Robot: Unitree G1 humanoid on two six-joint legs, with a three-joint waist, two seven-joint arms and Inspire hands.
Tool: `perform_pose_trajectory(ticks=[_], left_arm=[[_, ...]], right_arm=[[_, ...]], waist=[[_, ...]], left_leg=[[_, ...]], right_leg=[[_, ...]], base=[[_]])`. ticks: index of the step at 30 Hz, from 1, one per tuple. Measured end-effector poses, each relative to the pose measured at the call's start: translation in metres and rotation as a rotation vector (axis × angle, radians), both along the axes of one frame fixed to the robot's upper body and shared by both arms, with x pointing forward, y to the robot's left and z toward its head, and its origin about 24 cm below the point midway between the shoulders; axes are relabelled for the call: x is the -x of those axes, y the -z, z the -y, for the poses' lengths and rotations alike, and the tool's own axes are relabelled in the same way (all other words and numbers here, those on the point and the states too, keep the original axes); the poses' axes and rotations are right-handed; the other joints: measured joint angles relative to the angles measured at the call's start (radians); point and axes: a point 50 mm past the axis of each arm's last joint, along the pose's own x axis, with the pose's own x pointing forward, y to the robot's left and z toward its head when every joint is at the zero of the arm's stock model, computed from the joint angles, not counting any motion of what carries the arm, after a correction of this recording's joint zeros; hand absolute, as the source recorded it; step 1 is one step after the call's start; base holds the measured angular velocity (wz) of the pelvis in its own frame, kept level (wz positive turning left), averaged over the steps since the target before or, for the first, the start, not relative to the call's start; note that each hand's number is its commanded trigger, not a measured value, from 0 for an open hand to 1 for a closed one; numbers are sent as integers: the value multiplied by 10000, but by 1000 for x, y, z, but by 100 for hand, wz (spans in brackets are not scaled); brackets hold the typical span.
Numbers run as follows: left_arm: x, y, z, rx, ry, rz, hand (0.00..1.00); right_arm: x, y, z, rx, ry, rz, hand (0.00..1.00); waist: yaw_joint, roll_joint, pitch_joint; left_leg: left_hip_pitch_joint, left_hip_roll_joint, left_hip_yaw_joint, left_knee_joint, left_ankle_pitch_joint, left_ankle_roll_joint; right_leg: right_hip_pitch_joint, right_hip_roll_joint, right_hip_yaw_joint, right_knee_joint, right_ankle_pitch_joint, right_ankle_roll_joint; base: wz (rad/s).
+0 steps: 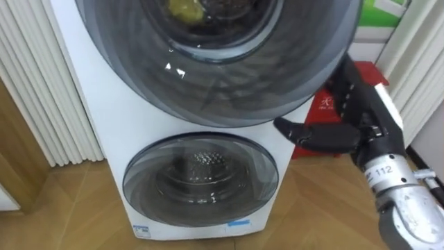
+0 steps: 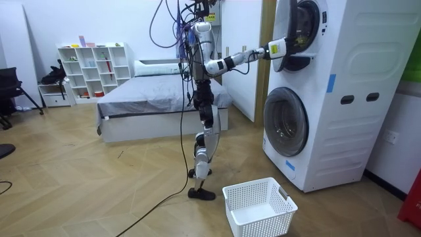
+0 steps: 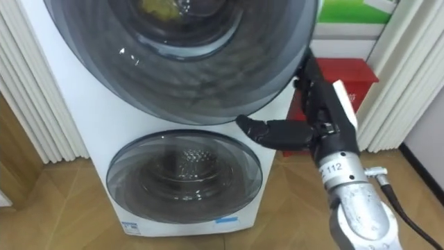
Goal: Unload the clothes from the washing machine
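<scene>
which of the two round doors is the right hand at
The upper door, with something yellow behind its glass: the right hand is at its right edge. The lower door sits beneath it, with no hand near.

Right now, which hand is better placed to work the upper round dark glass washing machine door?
The right hand: it is raised at the round dark glass door, at its right edge, fingers straight along the rim, thumb pointing under it. A yellow cloth shows behind the glass.
</scene>
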Motion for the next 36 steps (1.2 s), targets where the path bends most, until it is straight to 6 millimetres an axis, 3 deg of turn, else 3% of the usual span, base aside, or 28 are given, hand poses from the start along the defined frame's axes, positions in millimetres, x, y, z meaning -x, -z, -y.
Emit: perform_pose_trajectory(ticks=[4, 13, 22, 26, 28, 36], left_arm=[[-2, 1, 4, 69, 311, 77, 0], [-1, 2, 4, 130, 312, 212, 0], [3, 3, 4, 166, 298, 34, 0], [-1, 3, 4, 205, 337, 109, 0], [0, 3, 4, 225, 329, 51, 0], [-6, 3, 5, 410, 410, 224, 0]], right_arm=[[2, -6, -6, 69, -426, 86, 0], [12, -31, -16, 290, -1144, 1162, 0], [15, -63, -31, 355, -2047, 2594, 0], [23, -78, -42, 446, -3063, 3371, 0], [26, -80, -47, 420, -3510, 3490, 0], [28, -81, -49, 336, -3871, 3581, 0]], waist=[[-128, 14, -13], [-93, -250, -92], [-41, -258, -79], [143, -257, -50], [131, -235, -10], [136, -226, -5]], left_leg=[[-118, 34, 11, 25, 4, 0], [-142, 34, 58, 56, 27, 7], [-117, 43, 57, 96, 30, 7], [-139, 43, 3, 69, 27, 3], [-166, 43, 0, 51, 26, 2], [-217, 45, -20, 75, 26, 1]], right_leg=[[-176, 15, 39, 202, 2, -8], [-204, 13, 51, 198, 27, -49], [-195, 18, 43, 180, 27, -49], [-194, 22, 10, 180, 27, -49], [-204, 24, 11, 181, 27, -49], [-226, 25, 5, 184, 31, -56]], base=[[-2], [0], [0], [1], [0], [0]])
